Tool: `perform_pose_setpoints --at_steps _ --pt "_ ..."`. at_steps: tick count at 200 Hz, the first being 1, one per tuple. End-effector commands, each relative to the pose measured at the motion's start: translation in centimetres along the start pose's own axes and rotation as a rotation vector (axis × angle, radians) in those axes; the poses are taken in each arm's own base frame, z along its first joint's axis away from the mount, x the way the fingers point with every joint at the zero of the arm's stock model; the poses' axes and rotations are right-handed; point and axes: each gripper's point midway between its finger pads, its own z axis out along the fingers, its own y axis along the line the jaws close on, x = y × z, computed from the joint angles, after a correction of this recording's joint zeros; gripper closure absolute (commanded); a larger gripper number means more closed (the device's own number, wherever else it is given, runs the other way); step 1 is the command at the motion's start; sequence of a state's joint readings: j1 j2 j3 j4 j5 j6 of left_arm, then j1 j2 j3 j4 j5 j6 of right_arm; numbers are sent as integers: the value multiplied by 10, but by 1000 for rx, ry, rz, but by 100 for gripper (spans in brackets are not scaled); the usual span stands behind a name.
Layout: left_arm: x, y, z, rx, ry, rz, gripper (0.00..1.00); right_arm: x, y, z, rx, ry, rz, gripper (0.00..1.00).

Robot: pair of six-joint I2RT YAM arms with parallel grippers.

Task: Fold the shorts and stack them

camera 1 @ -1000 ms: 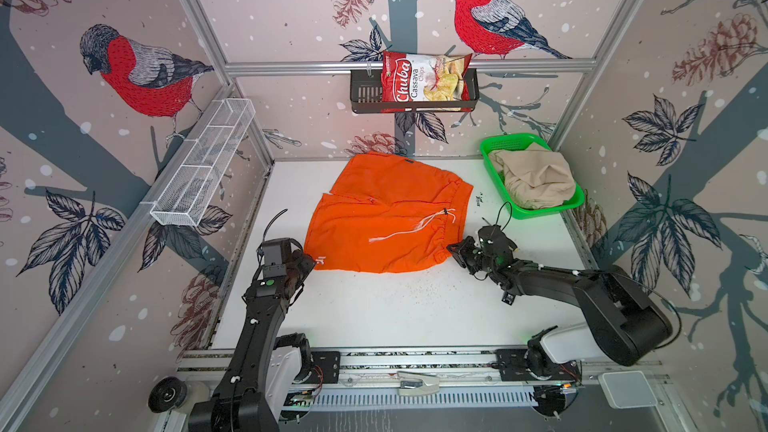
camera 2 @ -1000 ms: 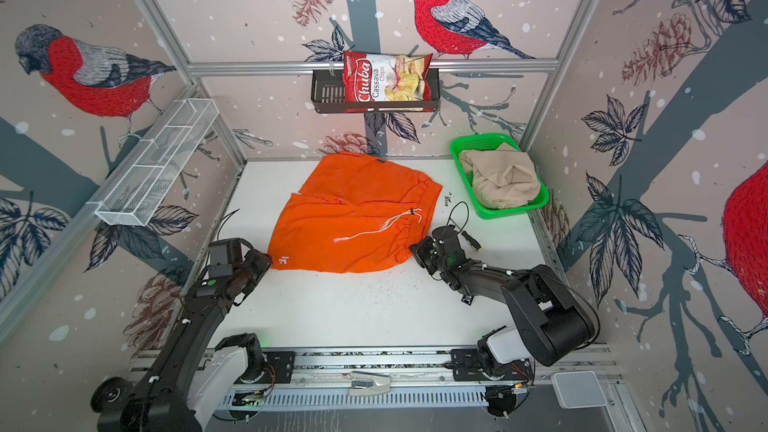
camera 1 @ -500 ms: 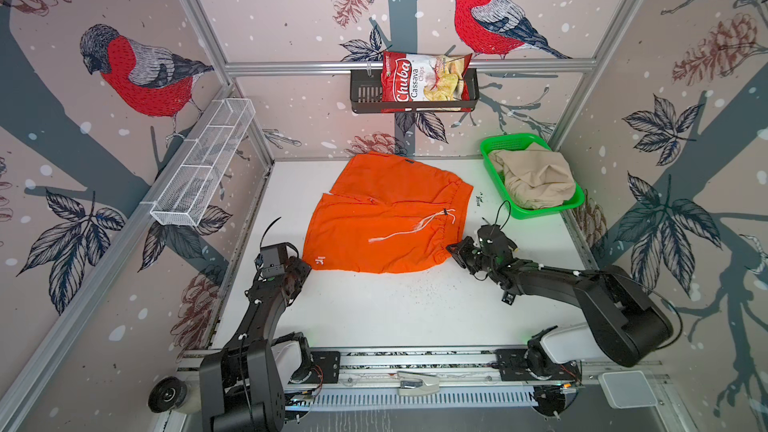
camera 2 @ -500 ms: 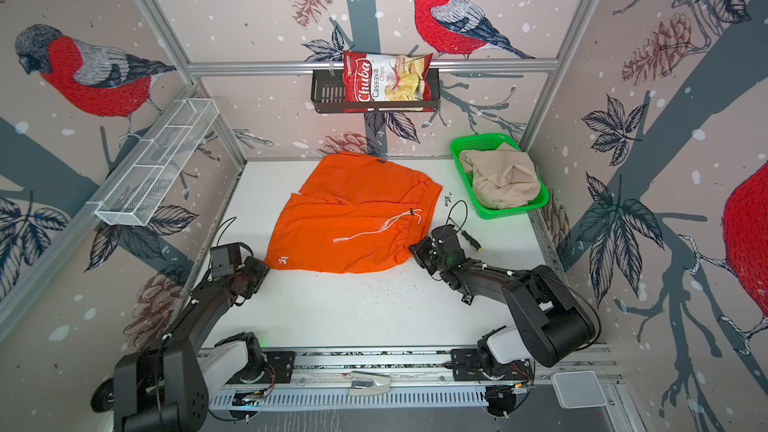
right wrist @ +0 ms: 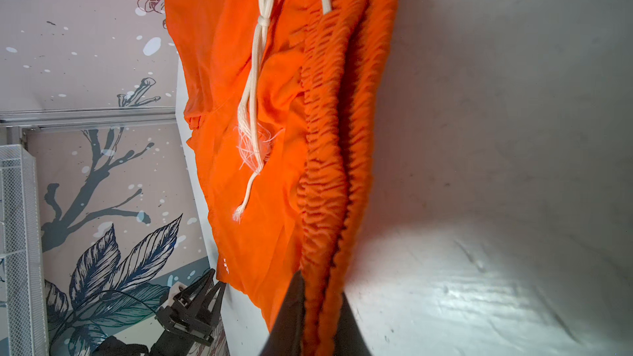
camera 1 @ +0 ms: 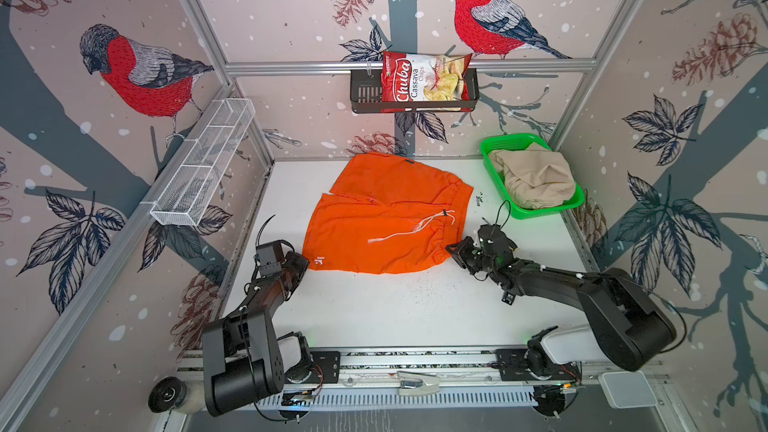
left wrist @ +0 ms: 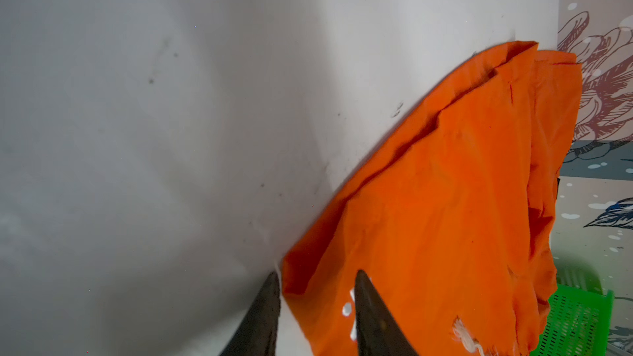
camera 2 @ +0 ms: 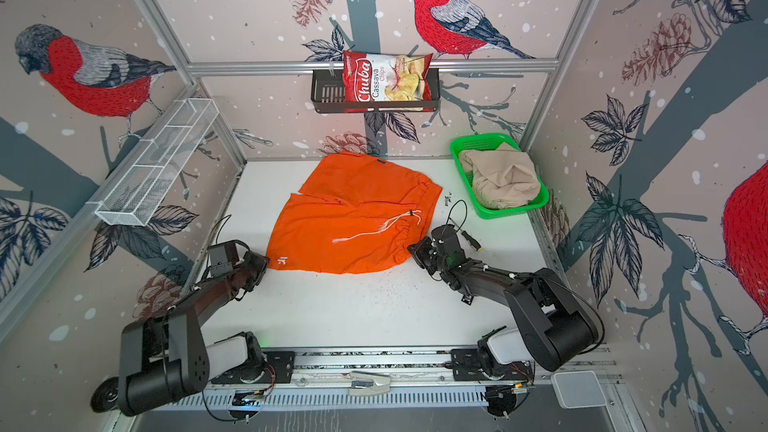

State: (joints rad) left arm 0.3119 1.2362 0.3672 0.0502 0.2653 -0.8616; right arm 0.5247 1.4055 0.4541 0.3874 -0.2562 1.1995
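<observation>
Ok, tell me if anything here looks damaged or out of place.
On the orange shorts the white drawstring is frayed at one end, threads splayed. The beige shorts lie crumpled in the green basket, unfolded.

Orange shorts [right wrist: 222,63], waistband pinched by right tool [right wrist: 320,289]

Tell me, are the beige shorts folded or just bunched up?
Bunched up, not folded. The beige shorts lie in a crumpled heap inside the green basket, with loose creases and no flat layers.

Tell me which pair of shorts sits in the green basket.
The beige shorts, bunched in the green basket; the orange shorts lie spread on the white table.
</observation>
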Motion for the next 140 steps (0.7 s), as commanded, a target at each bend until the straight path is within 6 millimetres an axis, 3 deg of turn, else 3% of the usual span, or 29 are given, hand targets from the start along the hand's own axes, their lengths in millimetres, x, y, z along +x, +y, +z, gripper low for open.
perform_pose_setpoints --at_steps 1,39,76,105,140 --pt "2 7 6 -20 16 10 63 2 1 -1 0 5 -27 86" --pt "6 11 17 -33 66 6 67 3 -2 -3 4 6 -24 86" --pt "13 7 21 -24 128 20 89 1 -2 -5 11 -4 -25 86" --pt "11 2 7 -27 112 38 99 0 -1 -10 17 -14 -35 86" --pt "13 -1 -20 -26 82 45 100 11 -3 -21 31 12 -61 86"
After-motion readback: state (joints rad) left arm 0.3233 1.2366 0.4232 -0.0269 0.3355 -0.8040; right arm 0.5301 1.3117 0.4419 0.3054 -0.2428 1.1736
